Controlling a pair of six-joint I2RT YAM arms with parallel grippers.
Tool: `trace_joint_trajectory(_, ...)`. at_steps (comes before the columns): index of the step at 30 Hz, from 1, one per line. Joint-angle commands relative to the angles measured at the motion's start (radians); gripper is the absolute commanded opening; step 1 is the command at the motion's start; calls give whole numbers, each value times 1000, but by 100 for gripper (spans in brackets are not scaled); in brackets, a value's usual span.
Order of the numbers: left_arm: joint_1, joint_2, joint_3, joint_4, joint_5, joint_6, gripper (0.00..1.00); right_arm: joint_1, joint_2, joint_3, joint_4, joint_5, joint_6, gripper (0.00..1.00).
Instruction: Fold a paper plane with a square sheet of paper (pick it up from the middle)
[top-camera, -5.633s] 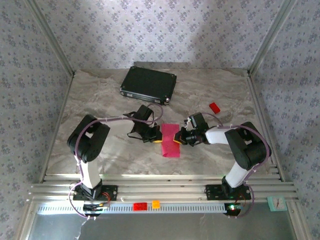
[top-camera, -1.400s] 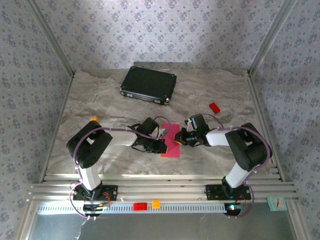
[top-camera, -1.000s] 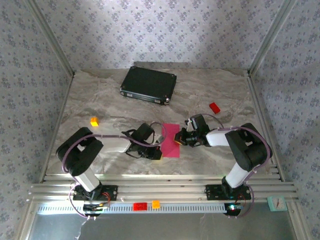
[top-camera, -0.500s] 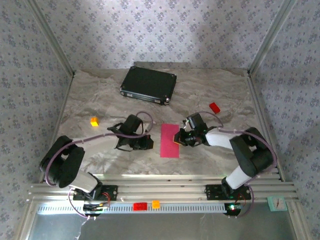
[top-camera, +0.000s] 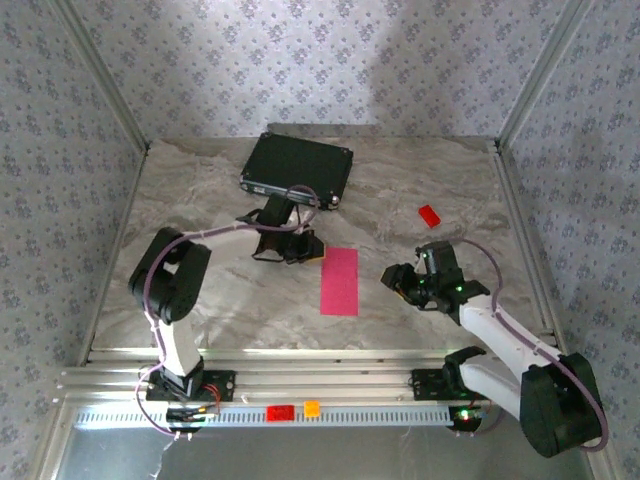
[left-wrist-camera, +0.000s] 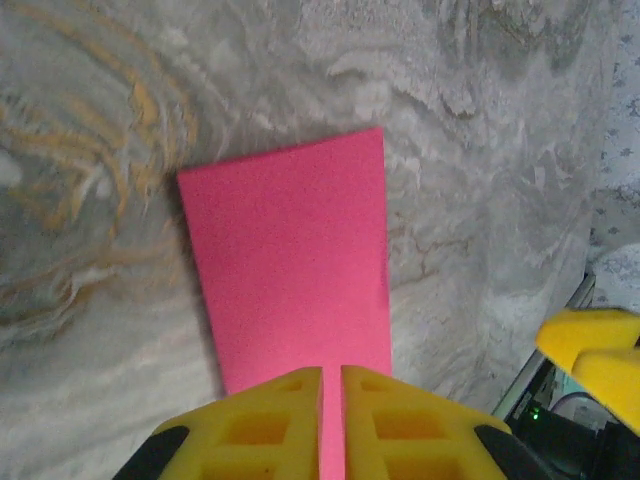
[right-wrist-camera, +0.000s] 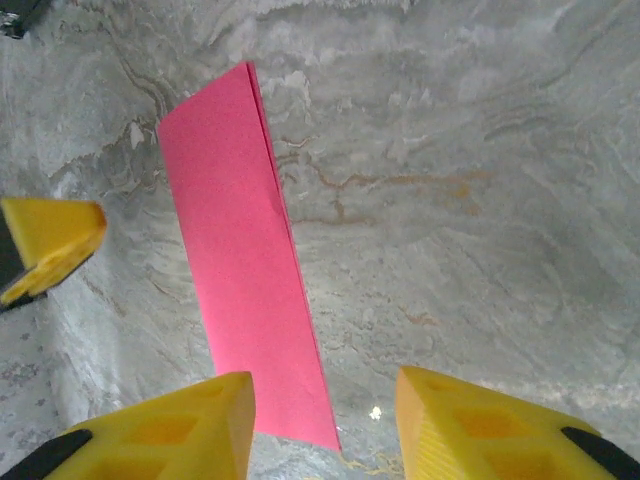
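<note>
Where the aluminium rail (top-camera: 350, 375) bounds the near edge of the marble table (top-camera: 240, 310), a near red block (top-camera: 280, 412) and an orange cube (top-camera: 311, 408) are noted side by side on the strip in front of it. Further in, the right gripper (top-camera: 393, 281) is found low over the table, just to the right of the sheet of paper (top-camera: 340, 281) and clear of it. In the right wrist view its yellow fingers (right-wrist-camera: 470, 425) are seen well apart, released, with nothing between them. The sheet is recorded lying flat on the marble at mid-table, between the two grippers, folded into a long narrow rectangle; a doubled edge is seen along one long side. The left gripper (top-camera: 308, 250) is placed just beside the far left corner of the sheet. In the left wrist view its fingers are drawn almost together, a thin slit left between them, and nothing is gripped. A far red block (top-camera: 429, 215) is observed on the right, well apart from the sheet. At the back, a black case (top-camera: 298, 167) is set flat, just beyond the left gripper.
</note>
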Motion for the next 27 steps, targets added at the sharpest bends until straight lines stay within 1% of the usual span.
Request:
trace_joint_trajectory(1,0,56,82,-48,41,5,15,45,21,23,-55,-23,20,47)
trace_joint_trajectory(3,0,83,111,-65,33,10,15,72,58,33,-53,-32,37,49)
trace_joint_trajectory(7,-8,132,163,-98,46,26,16,115,154,55,-26,-81,62,49)
trace_joint_trajectory(9,-13,151,182,-112,47,32,16,139,190,67,-19,-84,65,50)
trace_joint_trajectory(15,-19,212,220,-142,9,42,16,176,240,70,4,-87,81,52)
trace_joint_trajectory(20,-16,233,212,-140,-1,46,16,195,249,68,17,-102,88,58)
trace_joint_trajectory(23,-15,233,187,-132,-6,50,16,205,275,70,37,-128,96,59)
trace_joint_trajectory(27,-11,234,149,-112,-6,48,16,227,320,65,107,-154,131,59)
